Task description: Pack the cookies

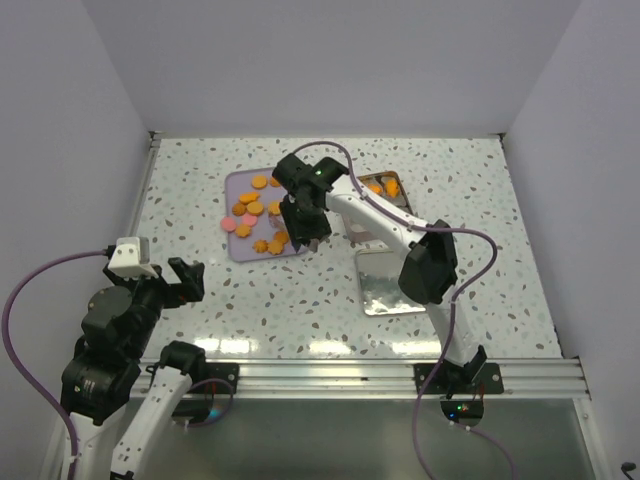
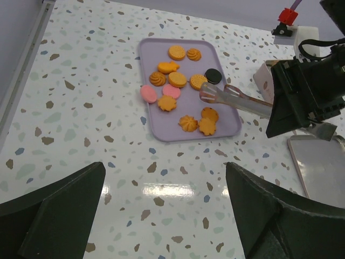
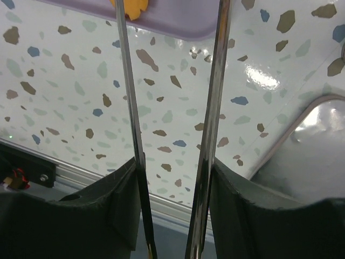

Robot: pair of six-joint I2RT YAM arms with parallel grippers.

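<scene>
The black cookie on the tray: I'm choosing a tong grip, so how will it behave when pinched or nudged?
The black cookie lies flat and thin, so it likely won't roll, but gives the tongs little edge to pinch. It looks small, probably light, so a nudge may slide it across the smooth tray.

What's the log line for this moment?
left claw open, off tray | right claw gripping tongs, tips over tray | most cookies on tray
</scene>
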